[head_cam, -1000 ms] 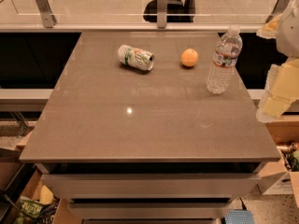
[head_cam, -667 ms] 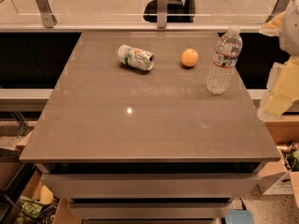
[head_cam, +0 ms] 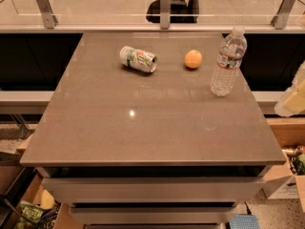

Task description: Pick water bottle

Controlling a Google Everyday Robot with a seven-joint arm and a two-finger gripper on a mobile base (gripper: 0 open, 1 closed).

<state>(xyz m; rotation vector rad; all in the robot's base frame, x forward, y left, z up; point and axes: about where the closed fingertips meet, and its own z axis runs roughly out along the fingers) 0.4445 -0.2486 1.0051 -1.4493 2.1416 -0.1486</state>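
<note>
Speckled floor and open cardboard boxes (head_cam: 282, 184) lie nearest, below the front edge of the grey desk (head_cam: 143, 142). Off the desk's right side, a pale cream shape that I take for the end effector (head_cam: 291, 97) shows only at the picture's right edge. Whether it is released or clenched cannot be told.

That is the one change. A second ago much more of the pale arm stood in view there, reaching up level with the bottle's cap. Now the upper part is gone and the rest has drawn back toward the edge.

Farther back, the water bottle (head_cam: 228, 63) stands upright near the desk's right rear corner, just where it was, untouched. An orange (head_cam: 193, 59) sits near its left, apart from it. Beyond that a green-white can (head_cam: 138, 59) lies on its side. Neither has shifted. A glass railing (head_cam: 95, 6) closes the far side.

My judgement is that no grasp has begun, and the whole reach to the bottle is still to be made. The bottle's right flank looks open for it.
</note>
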